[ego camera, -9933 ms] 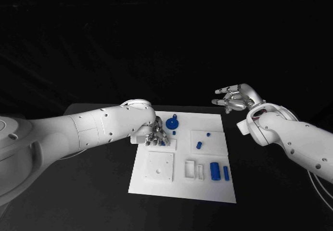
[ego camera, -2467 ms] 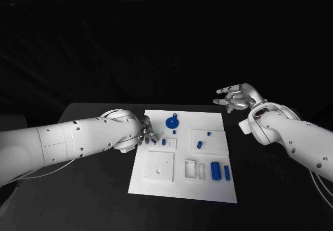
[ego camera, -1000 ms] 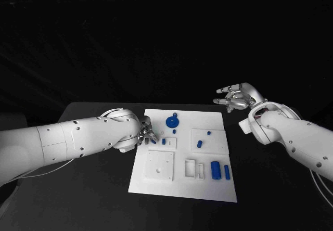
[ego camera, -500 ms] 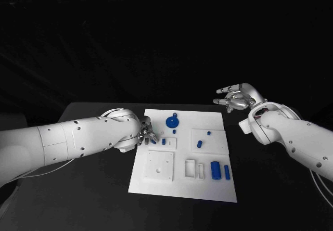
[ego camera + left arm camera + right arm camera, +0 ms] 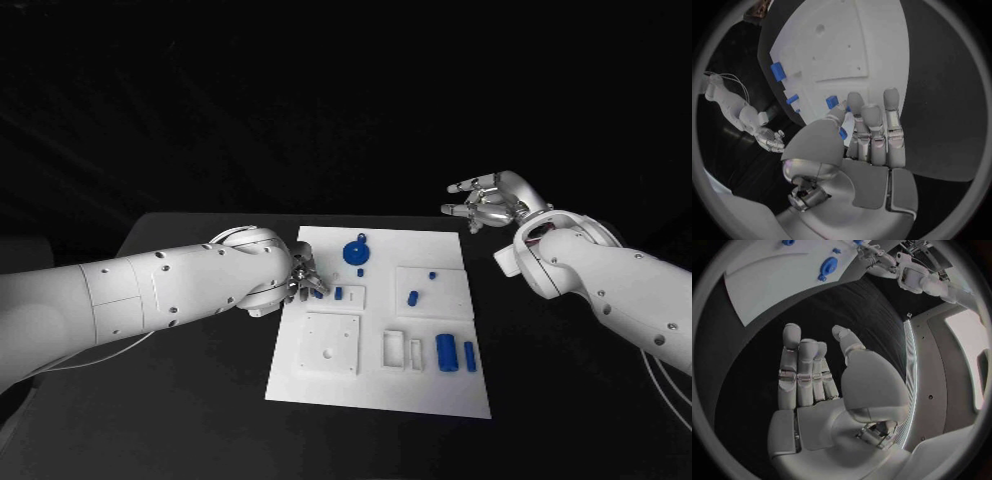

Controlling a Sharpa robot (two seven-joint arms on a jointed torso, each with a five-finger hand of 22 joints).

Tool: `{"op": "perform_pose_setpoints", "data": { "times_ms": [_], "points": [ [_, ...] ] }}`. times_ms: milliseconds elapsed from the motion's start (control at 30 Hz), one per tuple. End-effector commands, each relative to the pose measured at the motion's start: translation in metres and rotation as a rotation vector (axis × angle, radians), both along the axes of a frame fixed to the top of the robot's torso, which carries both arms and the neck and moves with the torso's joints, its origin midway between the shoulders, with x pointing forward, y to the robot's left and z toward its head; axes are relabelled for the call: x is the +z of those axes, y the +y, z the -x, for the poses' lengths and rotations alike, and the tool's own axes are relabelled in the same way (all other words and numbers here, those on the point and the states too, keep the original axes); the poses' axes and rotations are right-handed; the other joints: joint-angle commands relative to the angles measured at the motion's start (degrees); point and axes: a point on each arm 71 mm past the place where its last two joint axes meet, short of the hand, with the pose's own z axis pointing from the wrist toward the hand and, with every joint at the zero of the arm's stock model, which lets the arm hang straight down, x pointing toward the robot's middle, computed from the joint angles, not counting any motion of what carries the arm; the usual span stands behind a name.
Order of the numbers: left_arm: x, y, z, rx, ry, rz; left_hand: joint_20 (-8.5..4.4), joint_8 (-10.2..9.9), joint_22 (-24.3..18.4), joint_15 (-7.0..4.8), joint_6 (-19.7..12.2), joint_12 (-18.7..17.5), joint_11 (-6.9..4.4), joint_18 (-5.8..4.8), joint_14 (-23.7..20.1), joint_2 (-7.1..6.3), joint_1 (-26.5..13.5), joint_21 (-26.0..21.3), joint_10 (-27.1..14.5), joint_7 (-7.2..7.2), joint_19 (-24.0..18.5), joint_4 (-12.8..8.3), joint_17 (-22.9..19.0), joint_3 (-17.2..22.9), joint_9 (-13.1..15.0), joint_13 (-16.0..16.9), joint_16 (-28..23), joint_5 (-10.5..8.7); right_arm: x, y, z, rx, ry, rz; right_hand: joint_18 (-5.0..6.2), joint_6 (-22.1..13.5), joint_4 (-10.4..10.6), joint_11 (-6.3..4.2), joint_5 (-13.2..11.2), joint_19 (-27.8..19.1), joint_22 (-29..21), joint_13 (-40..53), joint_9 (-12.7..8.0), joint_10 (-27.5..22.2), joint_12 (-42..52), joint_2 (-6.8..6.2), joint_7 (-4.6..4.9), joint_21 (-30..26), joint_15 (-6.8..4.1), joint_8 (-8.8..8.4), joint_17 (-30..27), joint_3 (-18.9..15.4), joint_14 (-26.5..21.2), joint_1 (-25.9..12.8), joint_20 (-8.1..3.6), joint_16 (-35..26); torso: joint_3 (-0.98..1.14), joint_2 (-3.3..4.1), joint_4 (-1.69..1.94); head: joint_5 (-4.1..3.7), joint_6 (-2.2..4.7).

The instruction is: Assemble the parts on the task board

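The white task board lies in the middle of the black table. My left hand is at the board's left edge, fingers bent in toward the thumb. Its thumb pinches a small blue part against a finger. A blue peg stands in a small raised plate beside that hand. A round blue part sits at the board's far end, and two blue cylinders lie near its right edge. My right hand is raised off the board's far right corner, fingers bent, holding nothing.
A square white plate with a small hole and two narrow slots sit on the board's near half. Another square plate on the right carries two small blue parts. Black table surrounds the board.
Since the earliest frame my left hand has drawn back from over the board to its left edge. Over the last second nothing has visibly moved. The right hand has stayed raised.
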Motion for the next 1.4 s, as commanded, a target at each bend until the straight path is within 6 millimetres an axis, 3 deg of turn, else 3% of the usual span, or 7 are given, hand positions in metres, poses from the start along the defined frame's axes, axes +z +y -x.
{"op": "perform_pose_setpoints", "data": {
  "times_ms": [33,633,800,900,1067,1167,1400],
  "points": [
    [-0.009,-0.004,0.005,-0.021,0.040,-0.011,-0.04,0.7,0.8,0.05,4.0,-0.2,0.07,-0.42,0.4,-0.24,0.3,0.2,0.6,-3.47,0.1,0.4,0.1,-0.1,4.6,0.1,-0.2,-0.20,0.000,0.001,0.000,0.016,-0.002,0.008,0.74,0.3,0.3,0.07,0.2,1.9,0.0,-0.1,0.1,-0.3,0.3,0.12,0.02,-0.1,0.06,-0.02,-0.1,-0.1,-0.2,-0.6,0.30,-0.3,-0.02,-0.02,0.01,-0.01,-0.02],
    [-0.009,-0.003,0.005,-0.019,0.034,-0.011,-0.06,1.7,0.8,0.00,4.0,-0.3,0.03,-0.42,0.5,-0.53,0.4,0.2,0.9,-3.66,0.2,1.0,0.3,-0.5,6.1,0.0,-0.3,-0.36,0.000,0.002,0.000,0.018,-0.001,0.008,0.73,0.2,0.5,0.08,0.3,1.9,-0.1,-0.1,0.0,-0.4,0.3,0.14,0.02,-0.1,0.06,-0.04,-0.1,-0.1,-0.3,-0.7,0.30,-0.3,-0.04,-0.01,0.04,-0.13,0.16],
    [-0.009,0.000,0.004,-0.006,0.028,-0.011,-0.17,0.6,0.7,-0.10,3.8,-0.5,-0.04,-0.42,0.4,-3.11,-1.5,0.0,0.4,-3.71,0.2,3.8,0.1,-3.3,4.9,0.1,-0.7,-1.42,0.000,0.001,0.000,0.017,-0.002,0.009,0.73,0.1,0.6,0.09,0.3,1.9,-0.1,-0.1,0.0,-0.4,0.3,0.09,0.03,-0.2,0.08,-0.03,-0.1,-0.2,-0.3,-0.9,0.32,-0.3,-0.03,-0.02,0.04,-0.18,0.27],
    [-0.009,0.002,0.003,0.003,0.024,-0.012,-0.10,-0.8,0.6,0.02,4.0,-0.4,0.00,-0.42,0.2,-5.17,-2.0,-0.2,-0.2,-3.46,0.2,6.4,-0.2,-5.4,2.6,0.2,-1.1,-2.18,0.000,0.001,0.001,0.016,-0.002,0.009,0.73,0.1,0.6,0.09,0.3,1.9,-0.1,-0.1,0.0,-0.4,0.3,0.09,0.03,-0.2,0.08,-0.03,-0.1,-0.2,-0.3,-0.9,0.32,-0.3,-0.01,-0.04,0.02,-0.19,0.24],
    [-0.008,0.005,0.002,0.013,0.020,-0.013,0.07,-0.4,0.6,0.18,3.7,-0.2,0.15,-0.42,-0.1,-8.37,-1.5,-0.7,-0.8,-3.15,0.1,10.6,-0.6,-5.4,1.3,0.1,-1.4,-3.01,0.000,0.000,0.000,0.015,-0.003,0.009,0.73,-0.2,0.8,0.10,0.3,1.9,-0.2,-0.1,0.0,-0.4,0.3,0.07,0.05,-0.2,0.09,-0.05,-0.1,-0.3,-0.3,-0.9,0.33,-0.3,-0.05,-0.02,0.03,-0.26,0.24],
    [-0.008,0.005,0.002,0.016,0.017,-0.014,0.08,0.1,0.7,0.20,3.6,0.0,0.15,-0.42,-0.1,-9.57,-1.4,-0.8,-0.9,-3.09,0.1,12.3,-0.7,-4.7,1.0,0.1,-1.3,-3.22,0.000,0.000,0.000,0.014,-0.003,0.009,0.73,-0.2,0.8,0.10,0.3,1.9,-0.2,-0.1,0.0,-0.4,0.3,0.07,0.05,-0.2,0.09,-0.05,-0.1,-0.3,-0.3,-0.9,0.33,-0.3,-0.05,0.00,0.01,-0.30,0.25],
    [-0.008,0.008,0.000,0.027,0.006,-0.012,0.11,0.7,0.8,0.22,3.5,0.1,0.17,-0.42,-0.2,-10.49,-1.4,-0.9,-1.0,-3.14,0.2,13.6,-0.8,-4.1,0.8,0.0,-1.2,-3.39,0.000,0.000,0.000,0.013,-0.002,0.009,0.73,-0.2,0.8,0.10,0.3,1.9,-0.2,-0.1,0.0,-0.4,0.3,0.07,0.05,-0.2,0.09,-0.05,-0.1,-0.3,-0.3,-0.9,0.33,-0.3,-0.06,-0.02,0.05,-0.31,0.25]
  ]
}}
